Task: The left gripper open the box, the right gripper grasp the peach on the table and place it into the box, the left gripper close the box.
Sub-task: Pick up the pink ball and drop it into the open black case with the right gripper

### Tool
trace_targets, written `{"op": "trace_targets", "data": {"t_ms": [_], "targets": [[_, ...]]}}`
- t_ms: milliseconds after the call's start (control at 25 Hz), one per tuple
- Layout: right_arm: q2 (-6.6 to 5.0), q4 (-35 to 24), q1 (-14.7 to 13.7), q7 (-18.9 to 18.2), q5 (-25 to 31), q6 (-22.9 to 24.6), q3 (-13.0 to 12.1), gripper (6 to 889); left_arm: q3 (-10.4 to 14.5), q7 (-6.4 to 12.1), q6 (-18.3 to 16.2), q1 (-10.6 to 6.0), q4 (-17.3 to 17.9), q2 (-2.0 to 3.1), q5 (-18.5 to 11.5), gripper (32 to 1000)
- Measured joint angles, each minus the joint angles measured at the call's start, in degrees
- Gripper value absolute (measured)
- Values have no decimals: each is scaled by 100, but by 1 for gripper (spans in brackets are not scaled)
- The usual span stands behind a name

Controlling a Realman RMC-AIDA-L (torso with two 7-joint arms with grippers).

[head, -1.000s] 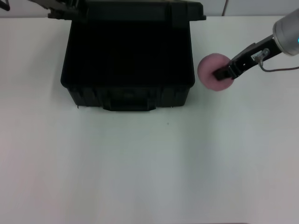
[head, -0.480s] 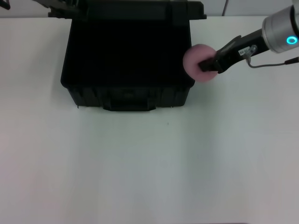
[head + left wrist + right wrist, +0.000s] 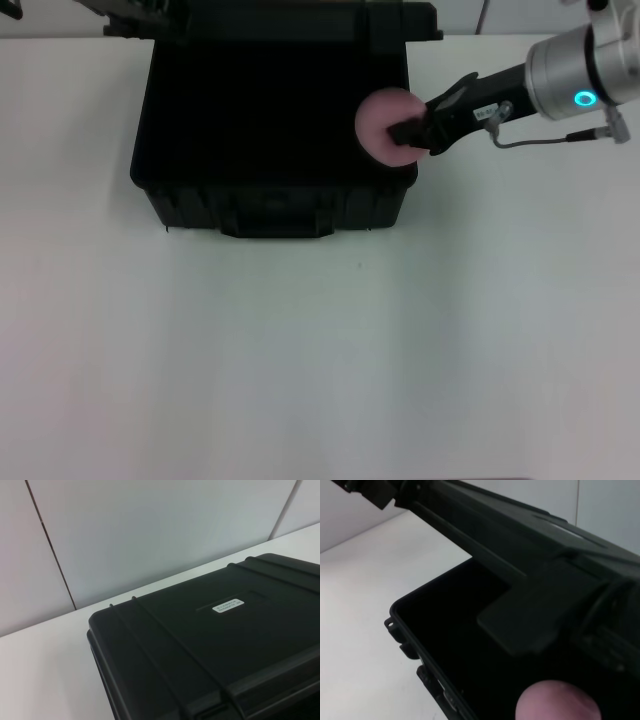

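The right hand (image 3: 408, 131) is clamped on its load, arm stretched leftward; the left hand (image 3: 135, 18) is raised far back.

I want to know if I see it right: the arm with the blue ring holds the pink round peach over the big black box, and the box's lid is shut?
Not quite. The big black box has its lid open, as the head view shows. The right gripper does hold the pink round peach over it.

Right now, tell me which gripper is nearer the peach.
Right. The right gripper grips the peach over the open box's right edge; the left gripper is at the lid's far-left corner.
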Motion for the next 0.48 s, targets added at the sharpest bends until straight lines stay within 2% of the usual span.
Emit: {"op": "trace_targets", "data": {"t_ms": [280, 480], "targets": [[28, 157, 0, -169, 238, -498, -441, 42, 0, 5, 0, 1, -5, 0, 0, 493], [26, 342, 0, -376, 614, -823, -631, 42, 0, 5, 0, -2, -16, 0, -1, 493]]}}
